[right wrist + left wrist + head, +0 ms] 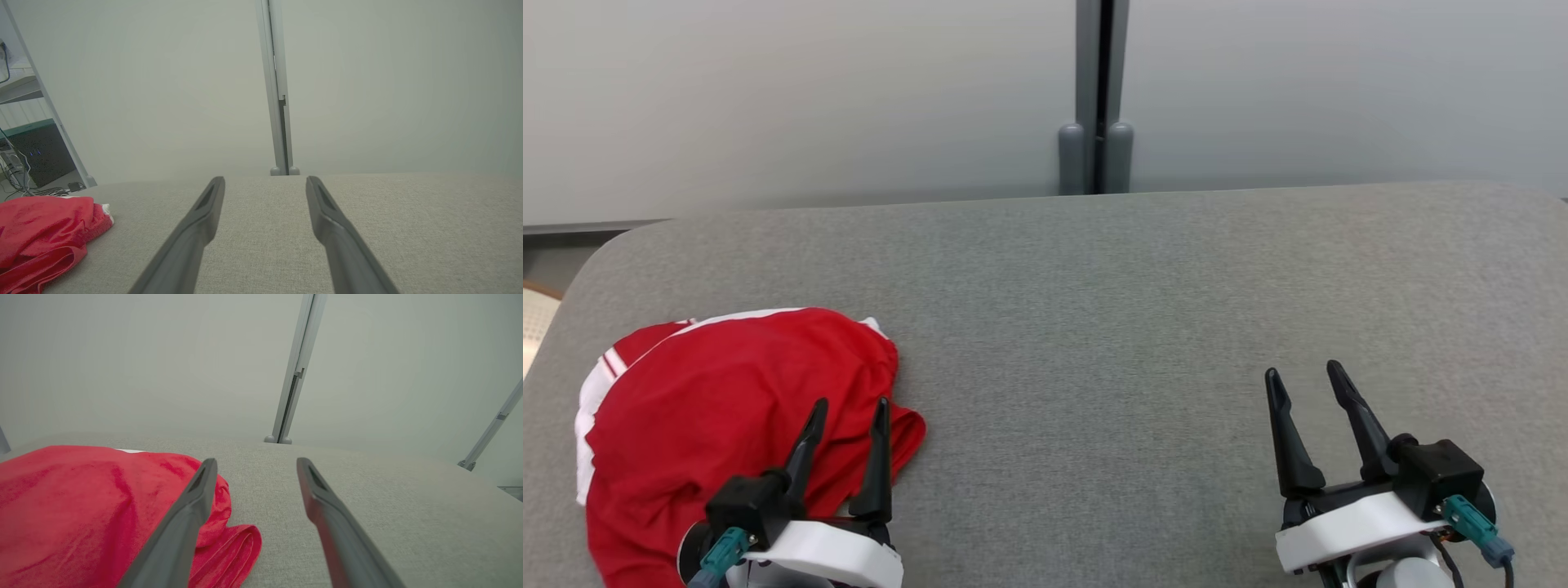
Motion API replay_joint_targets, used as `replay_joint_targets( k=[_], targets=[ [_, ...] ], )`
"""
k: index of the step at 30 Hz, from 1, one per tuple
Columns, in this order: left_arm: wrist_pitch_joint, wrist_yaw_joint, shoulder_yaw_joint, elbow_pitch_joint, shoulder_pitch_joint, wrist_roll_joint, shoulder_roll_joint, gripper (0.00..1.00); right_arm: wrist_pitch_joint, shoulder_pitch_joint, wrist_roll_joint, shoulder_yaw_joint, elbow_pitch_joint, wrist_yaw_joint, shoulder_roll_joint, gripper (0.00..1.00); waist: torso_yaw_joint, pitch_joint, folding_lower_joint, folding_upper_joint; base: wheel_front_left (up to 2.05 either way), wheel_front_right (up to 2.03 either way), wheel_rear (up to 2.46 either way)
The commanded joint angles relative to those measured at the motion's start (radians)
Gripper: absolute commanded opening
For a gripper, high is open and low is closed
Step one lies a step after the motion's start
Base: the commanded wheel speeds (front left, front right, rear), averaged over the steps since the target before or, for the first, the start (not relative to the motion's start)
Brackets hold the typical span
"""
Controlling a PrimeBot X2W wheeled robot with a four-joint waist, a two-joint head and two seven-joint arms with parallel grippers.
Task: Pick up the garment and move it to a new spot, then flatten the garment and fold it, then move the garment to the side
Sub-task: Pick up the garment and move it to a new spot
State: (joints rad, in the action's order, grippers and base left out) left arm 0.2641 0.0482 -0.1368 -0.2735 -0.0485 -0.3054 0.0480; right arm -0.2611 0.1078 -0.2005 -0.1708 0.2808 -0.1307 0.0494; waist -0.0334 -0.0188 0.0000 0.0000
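Grey fabric-topped counter [1094,310] is seen from above, rounded at its far left corner.

Nearest the camera, the left hand [850,402] is held at lower left. Both dark fingers are spread apart and nothing is gripped between them. Its fingertips are seen over the right part of the red garment [711,408]; whether the cloth is touched cannot be told. In the left wrist view one finger is seen across the garment's edge, the other over bare counter.

The right hand [1303,370] is held at lower right, fingers likewise spread, released, nothing held. It is positioned over bare counter, well apart from the garment. A teal connector [723,551] is fitted at each wrist, beside a white housing.

The garment is bunched in a crumpled heap at the counter's near left, unfolded. White trim with red stripes is seen along its left and far edges. A rolled fold is stuck out toward the counter's middle, just beside the left hand's fingers.

Farther back, the counter's far edge is met by pale grey wall panels [768,98]. A grey vertical post [1101,82] with two rounded feet is set between them, near the middle. In the right wrist view, past the counter's left end, a dark cabinet [36,157] and loose cables [20,179] are seen.
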Motion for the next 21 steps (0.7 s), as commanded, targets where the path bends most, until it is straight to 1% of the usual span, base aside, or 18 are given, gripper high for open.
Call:
replay_joint_targets(
  k=[1,5,13,21],
  targets=[
    [0.001,-0.006,0.007,0.001,-0.015,0.000,0.004,1.00,-0.006,-0.001,-0.009,-0.007,0.000,0.000,0.002,1.00,-0.025,-0.003,0.0000,0.0000,0.00,0.00,0.00],
    [0.001,-0.012,0.017,0.004,-0.018,-0.002,0.004,1.00,-0.006,-0.004,-0.014,-0.024,0.004,0.000,0.002,1.00,-0.064,-0.005,0.0000,0.0000,0.00,0.00,0.00],
    [0.001,-0.013,0.032,0.006,-0.014,0.000,0.004,1.00,-0.006,-0.008,-0.012,-0.048,0.013,0.000,0.002,1.00,-0.193,-0.001,0.0000,0.0000,0.00,0.00,0.00],
    [0.001,-0.012,0.054,0.013,0.005,0.006,0.004,1.00,-0.006,-0.006,-0.036,-0.085,0.019,0.000,0.002,1.00,-0.304,0.008,0.0000,0.0000,0.00,0.00,0.00]
  ],
)
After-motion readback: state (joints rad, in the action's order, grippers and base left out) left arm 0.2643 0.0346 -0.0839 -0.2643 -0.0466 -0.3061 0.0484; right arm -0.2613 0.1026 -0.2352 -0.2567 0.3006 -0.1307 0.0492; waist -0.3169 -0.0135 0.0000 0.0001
